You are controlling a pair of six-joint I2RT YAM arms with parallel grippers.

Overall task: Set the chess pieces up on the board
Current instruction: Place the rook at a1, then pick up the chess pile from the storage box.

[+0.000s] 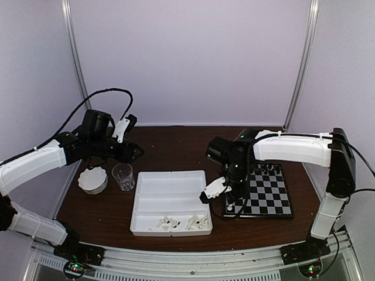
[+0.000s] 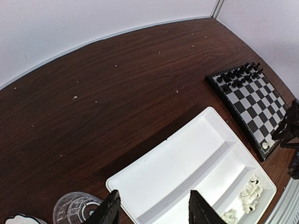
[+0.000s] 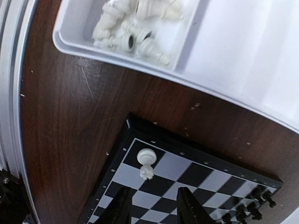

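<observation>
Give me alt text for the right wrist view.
A single white chess piece sits on a corner square of the chessboard, just ahead of the open right gripper. More white pieces lie heaped in the white tray.

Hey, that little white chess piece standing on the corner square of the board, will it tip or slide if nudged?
The small white plastic chess piece looks tall over a narrow base, so a sideways nudge would probably topple it. Its rounded head suggests it might then roll. The black-and-grey checked chessboard looks smooth, so sliding is possible too.
</observation>
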